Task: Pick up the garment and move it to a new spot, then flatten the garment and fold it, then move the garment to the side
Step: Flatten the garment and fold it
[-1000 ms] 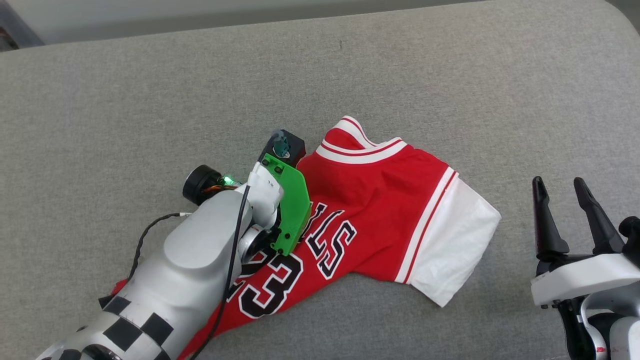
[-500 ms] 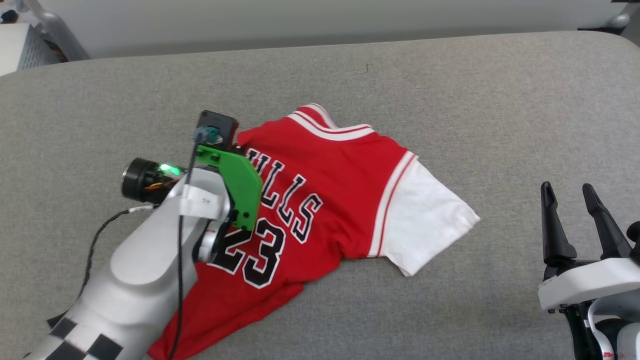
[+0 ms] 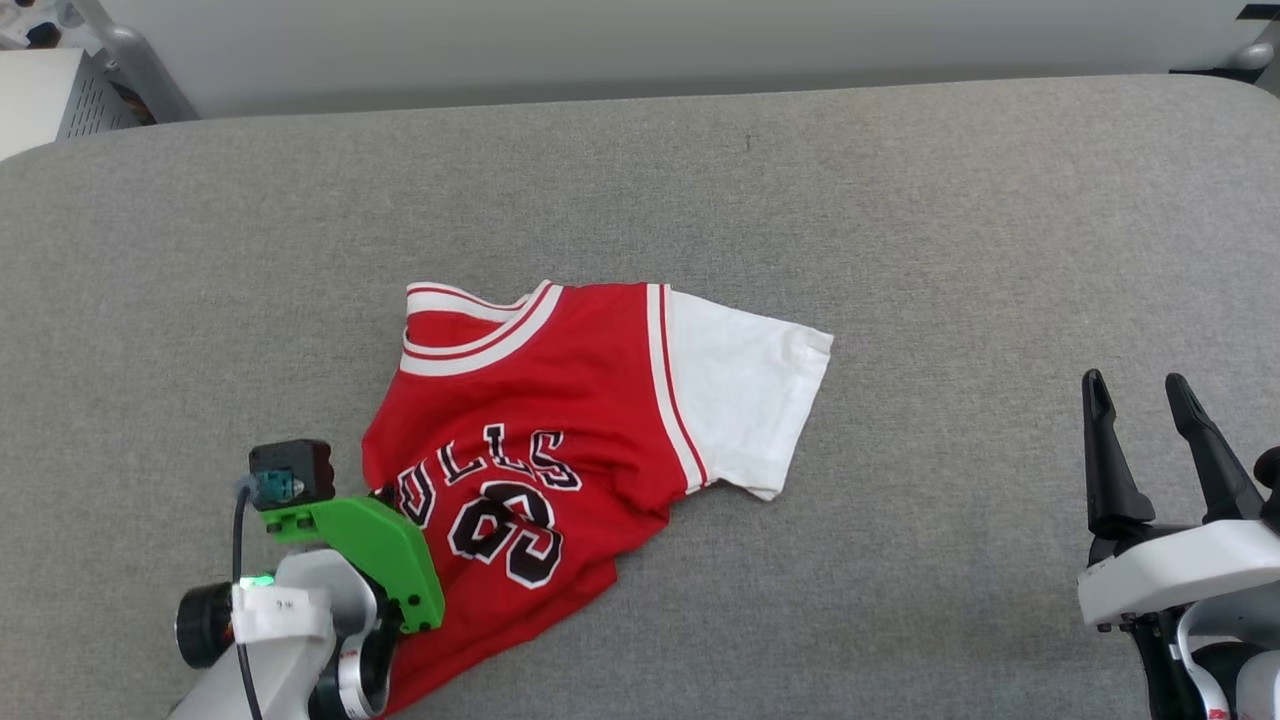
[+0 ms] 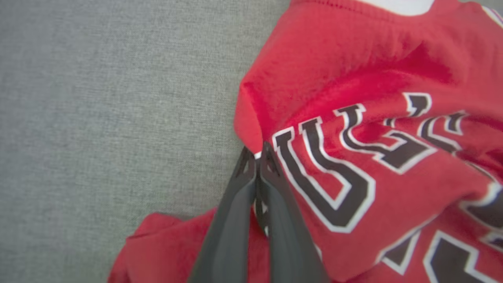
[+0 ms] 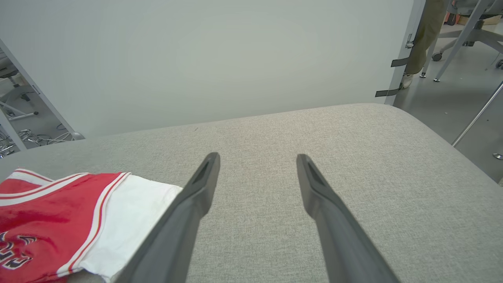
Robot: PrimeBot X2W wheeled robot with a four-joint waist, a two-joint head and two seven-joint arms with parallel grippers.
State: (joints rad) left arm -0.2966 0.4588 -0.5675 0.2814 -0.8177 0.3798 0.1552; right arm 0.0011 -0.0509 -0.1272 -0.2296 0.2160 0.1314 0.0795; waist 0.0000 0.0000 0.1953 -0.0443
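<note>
The garment (image 3: 540, 400), a red jersey with a white sleeve, striped trim and black lettering, lies crumpled left of centre on the grey padded surface (image 3: 900, 220). Its white sleeve (image 3: 740, 390) points right. My left gripper (image 3: 385, 495) sits at the garment's left edge under its green bracket. In the left wrist view the left gripper (image 4: 257, 151) is shut on a raised fold of the garment (image 4: 353, 78) beside the lettering. My right gripper (image 3: 1135, 385) stands open at the lower right, well clear of the sleeve. The right wrist view has the right gripper (image 5: 258, 159) with nothing between its fingers and the garment (image 5: 47, 204) at the lower left.
A pale wall (image 3: 640, 40) runs behind the surface. A white cabinet (image 3: 40, 95) stands at the far left. Beyond the surface's rounded right end are chair legs (image 5: 467, 35) and a person's leg (image 5: 424, 39).
My left gripper has pulled back toward the near left, dragging the garment with it; the garment has turned, its collar now at upper left. The head camera shifted. The right gripper held still.
</note>
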